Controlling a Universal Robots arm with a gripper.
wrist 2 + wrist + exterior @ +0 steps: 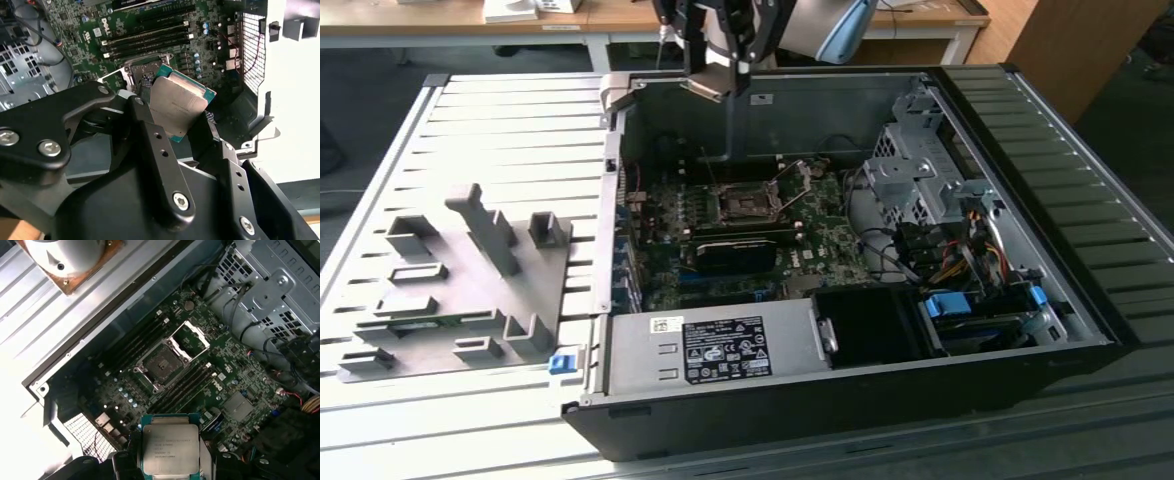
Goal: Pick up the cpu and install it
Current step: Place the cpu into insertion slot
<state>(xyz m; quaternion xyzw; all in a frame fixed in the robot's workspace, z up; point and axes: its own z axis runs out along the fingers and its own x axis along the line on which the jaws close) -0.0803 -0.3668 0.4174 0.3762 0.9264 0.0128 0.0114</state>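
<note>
The cpu (711,88) is a small square chip with a silver-grey top and a green edge. My gripper (715,72) is shut on it, high above the open computer case (1067,200). In both wrist views the cpu (180,102) (170,447) sits between the black fingers (145,125), tilted in the second. The open socket (747,205) (161,365) on the green motherboard (821,230) lies below, its metal frame flipped up and the seat bare. In the second wrist view the socket (135,67) is partly hidden behind the cpu and the fingers.
Grey fixture blocks (454,280) stand on the slatted table at the exterior view's left. Inside the case are a power supply (707,350), a black shroud (874,325), a drive cage (921,170) with cables, and a black card (734,252) beside the socket.
</note>
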